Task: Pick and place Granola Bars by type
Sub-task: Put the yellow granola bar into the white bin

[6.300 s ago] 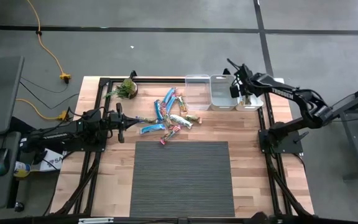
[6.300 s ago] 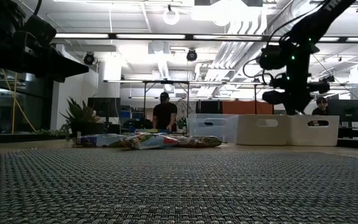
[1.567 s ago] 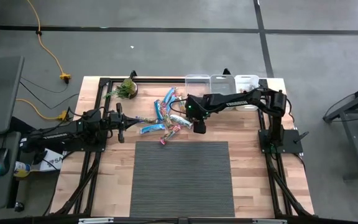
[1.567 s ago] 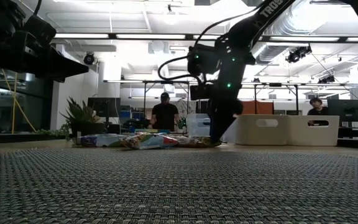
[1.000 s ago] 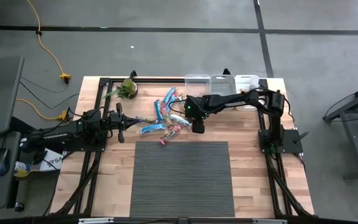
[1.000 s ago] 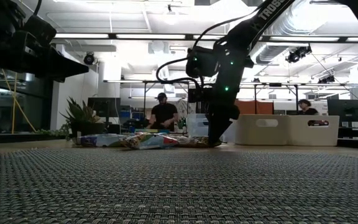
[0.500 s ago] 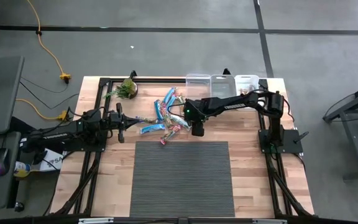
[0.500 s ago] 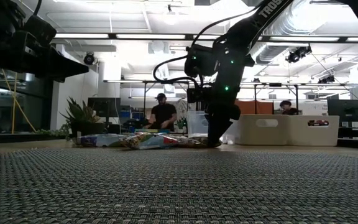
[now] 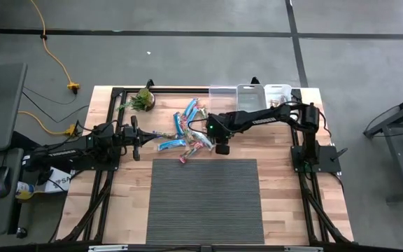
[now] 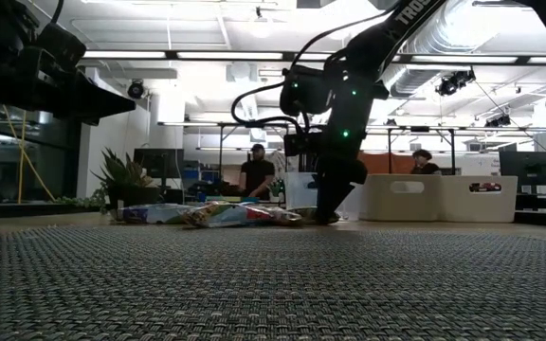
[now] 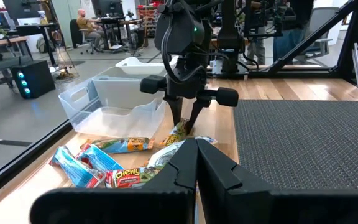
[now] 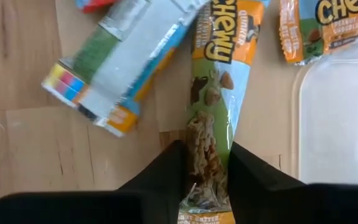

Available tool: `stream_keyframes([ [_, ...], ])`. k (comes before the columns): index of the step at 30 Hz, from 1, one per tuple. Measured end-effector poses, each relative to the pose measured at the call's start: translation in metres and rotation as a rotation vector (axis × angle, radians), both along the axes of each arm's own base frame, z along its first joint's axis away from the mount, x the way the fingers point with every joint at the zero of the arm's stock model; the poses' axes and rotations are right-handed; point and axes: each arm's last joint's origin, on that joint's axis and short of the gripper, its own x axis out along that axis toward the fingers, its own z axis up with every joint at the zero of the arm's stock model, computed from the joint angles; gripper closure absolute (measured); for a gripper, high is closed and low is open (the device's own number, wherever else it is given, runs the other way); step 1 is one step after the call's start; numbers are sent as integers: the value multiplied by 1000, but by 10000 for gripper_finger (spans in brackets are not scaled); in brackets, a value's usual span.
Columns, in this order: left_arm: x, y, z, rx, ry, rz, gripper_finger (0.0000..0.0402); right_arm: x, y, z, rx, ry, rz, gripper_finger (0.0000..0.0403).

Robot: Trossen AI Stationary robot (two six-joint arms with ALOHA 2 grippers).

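Observation:
Several wrapped granola bars [image 9: 187,133] lie in a loose pile on the wooden table. At the pile's right end a yellow-green Chewy bar [image 12: 219,81] lies flat on the wood. My right gripper [image 12: 207,149] points steeply down over it, with one finger on each side of its near end. It also shows in the high view [image 9: 217,140], the low view [image 10: 328,214] and the left wrist view [image 11: 184,124]. My left gripper [image 11: 196,163] waits shut and level at the table's left [image 9: 136,136], holding nothing. My right gripper has the yellow-green bar's near end [image 12: 205,163] between its two fingers [image 12: 169,168], one on each long edge. The fingers come from above, slanting down from the table's right, and lie across the bar. The bar lies flat on the table.
A blue-and-white bar [image 12: 117,62] lies just beside the held one, and an orange-ended Chewy bar [image 12: 328,25] beyond it. One clear bin and two white bins [image 9: 249,98] stand at the far right, a potted plant [image 9: 144,99] at the far left, and a dark woven mat [image 9: 205,199] in front.

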Motion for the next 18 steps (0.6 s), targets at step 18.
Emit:
stream_keyframes([
  [18,0,0,0,0,0,0,400,10,-6,26,-66,44,-22,334],
])
